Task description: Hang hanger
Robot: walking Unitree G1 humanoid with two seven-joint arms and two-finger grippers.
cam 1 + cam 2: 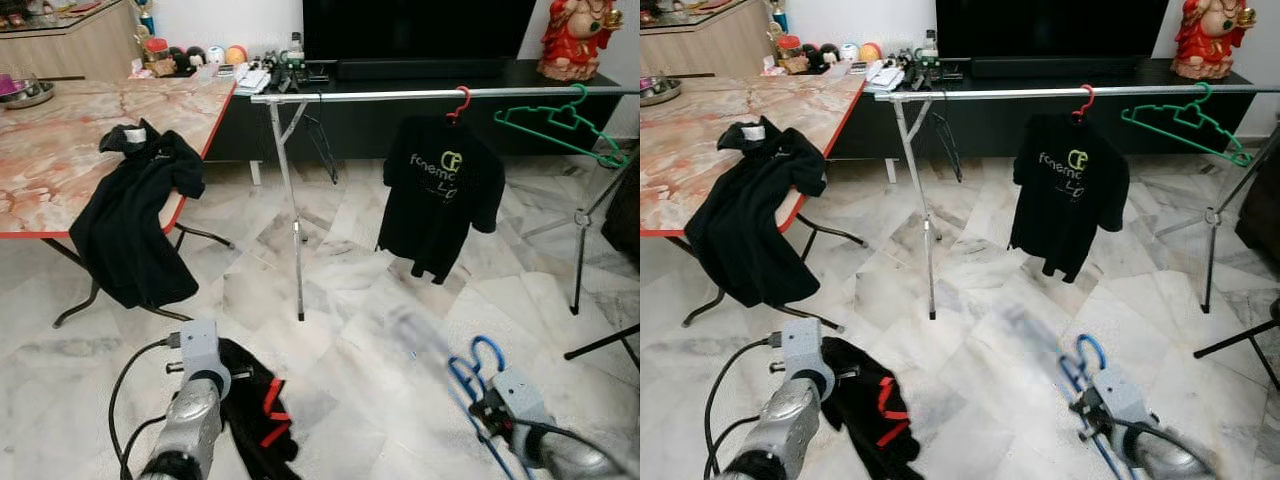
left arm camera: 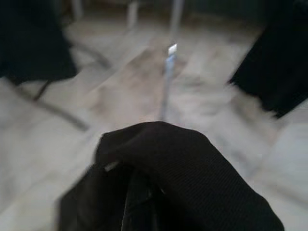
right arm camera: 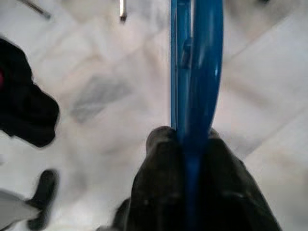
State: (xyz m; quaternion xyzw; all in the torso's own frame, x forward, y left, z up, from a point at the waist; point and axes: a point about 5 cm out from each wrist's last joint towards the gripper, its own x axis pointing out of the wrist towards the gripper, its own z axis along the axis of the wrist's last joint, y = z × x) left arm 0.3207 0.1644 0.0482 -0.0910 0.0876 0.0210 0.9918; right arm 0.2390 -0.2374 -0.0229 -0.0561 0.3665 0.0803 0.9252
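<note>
Both silver arms reach forward low in the near scene. The left gripper (image 2: pixel 139 192) is buried in black cloth (its fingers hidden). The right gripper (image 3: pixel 185 144), near right, clamps its fingers (image 3: pixel 159 159) tight.

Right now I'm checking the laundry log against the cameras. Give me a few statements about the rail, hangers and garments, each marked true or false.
1. The right gripper holds a blue hanger. True.
2. The rail is bare. False: it carries a black shirt on a red hanger and an empty green hanger.
3. The left gripper holds a black garment. True.
4. The table has no clothing on it. False: a black top drapes over its edge.
</note>
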